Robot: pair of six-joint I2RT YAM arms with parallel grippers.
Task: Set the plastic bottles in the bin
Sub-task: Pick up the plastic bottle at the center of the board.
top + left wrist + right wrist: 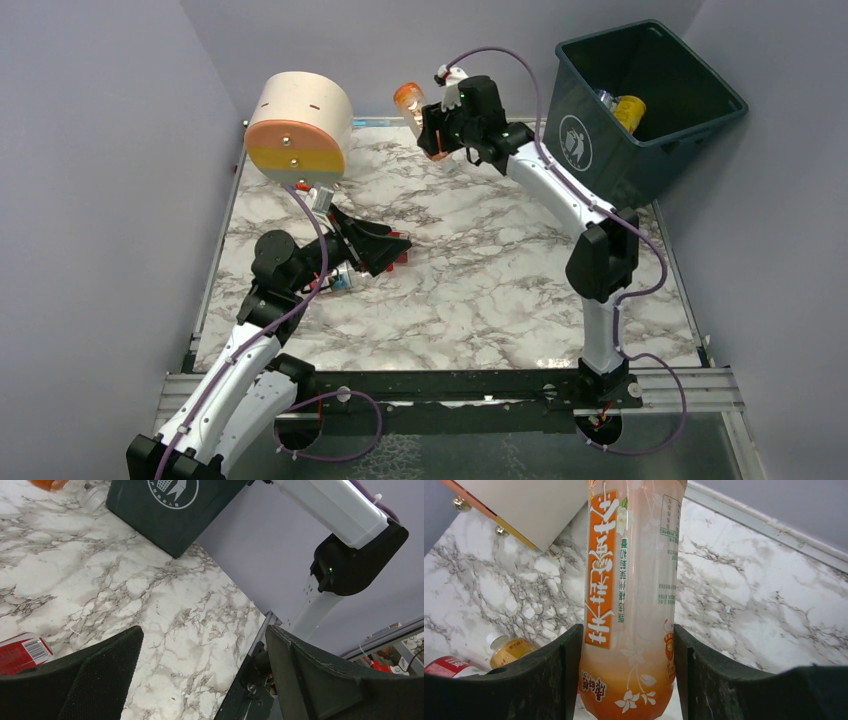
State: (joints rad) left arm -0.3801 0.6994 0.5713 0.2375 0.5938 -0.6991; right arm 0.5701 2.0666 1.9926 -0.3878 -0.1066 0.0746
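My right gripper [436, 126] is shut on an orange-tinted plastic bottle [410, 100], held above the far middle of the table; its fingers [704, 680] press both sides of the bottle [634, 605]. The dark teal bin [690, 75] stands tilted at the far right, with a yellow bottle [630, 110] and a clear one [605, 97] inside. My left gripper [388, 248] hangs open high over the left of the table, beside a red-labelled bottle [22, 652]. Nothing lies between its fingers [100, 675]. Another small bottle [343, 280] lies under the left wrist.
A cream cylinder [300, 125] with an orange and yellow face lies on its side at the far left. A yellow bottle [511, 650] and a red-labelled one [444, 666] lie on the marble table [480, 290]. Purple walls close in on the left, back and right.
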